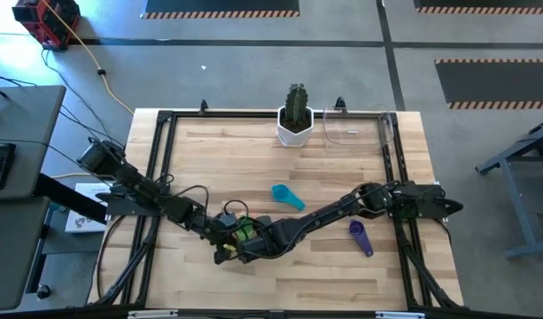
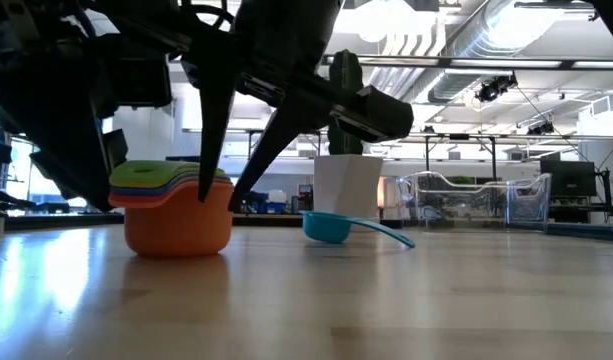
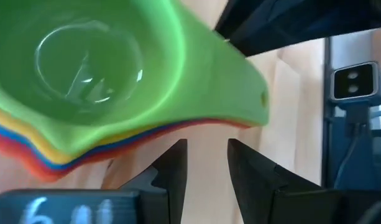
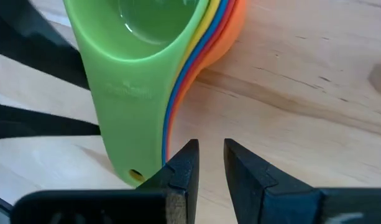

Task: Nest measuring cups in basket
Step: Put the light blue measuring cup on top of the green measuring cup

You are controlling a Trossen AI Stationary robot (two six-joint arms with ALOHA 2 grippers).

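From left: my left gripper and right gripper, fingers slightly apart and holding nothing, flank the cup stack. Teal cup and purple cup lie loose; the basket sits well apart. Crowded grippers could, I think, tip the stack.

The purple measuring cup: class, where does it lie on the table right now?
In the high view the purple measuring cup lies alone on the table's right side, just in front of the right arm, well apart from the teal cup and the nested stack.
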